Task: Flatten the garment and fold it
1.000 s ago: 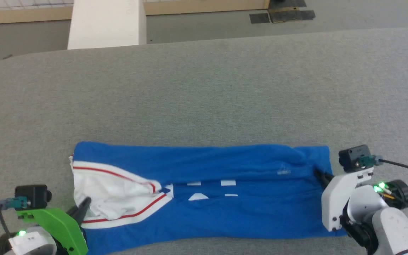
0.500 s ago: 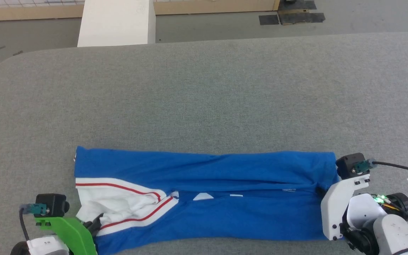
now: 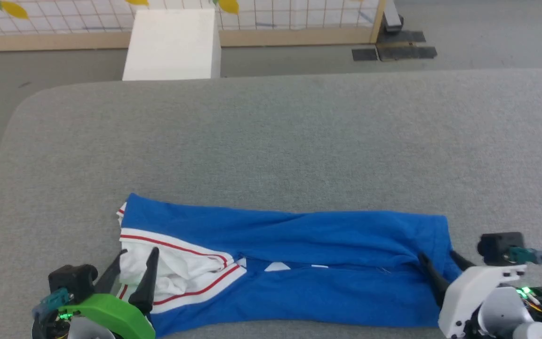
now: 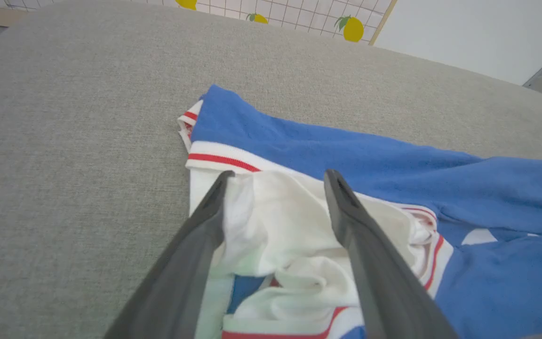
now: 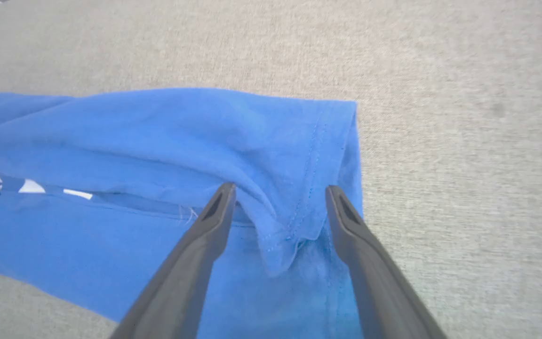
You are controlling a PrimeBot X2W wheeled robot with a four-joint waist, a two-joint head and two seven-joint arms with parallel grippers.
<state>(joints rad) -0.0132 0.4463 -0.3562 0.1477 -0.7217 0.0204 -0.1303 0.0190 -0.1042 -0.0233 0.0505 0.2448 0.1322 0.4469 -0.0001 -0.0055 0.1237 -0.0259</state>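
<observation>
On the table (image 3: 271,141), close to its near edge and well apart from the far edge: the jersey (image 3: 299,287). Laid as a long blue band from left to right, both long sides turned in toward a middle line, with scraps of white lettering peeping through there.

Left gripper (image 3: 138,251) spread wide over the band's left end, pinching nothing. Right gripper (image 3: 437,255) likewise spread over the right end, empty, with cloth lying loose between the fingers.

By the look of it: flattening and the lengthwise fold about done, crosswise folding into a compact packet not yet begun. First, probably, some smoothing of the white panel (image 3: 177,266) at the left end, bunched and untidy.

In the head view: the whole band, its wavy far side, both grippers at once. In the left wrist view: left gripper (image 4: 278,173) straddling the panel's crumpled heap, plus a red-striped edge poking out at the band's far left corner. In the right wrist view: right gripper (image 5: 280,187) astride a puckered lip of hem (image 5: 311,150), stitching plain, a few loose threads at the middle line.
</observation>
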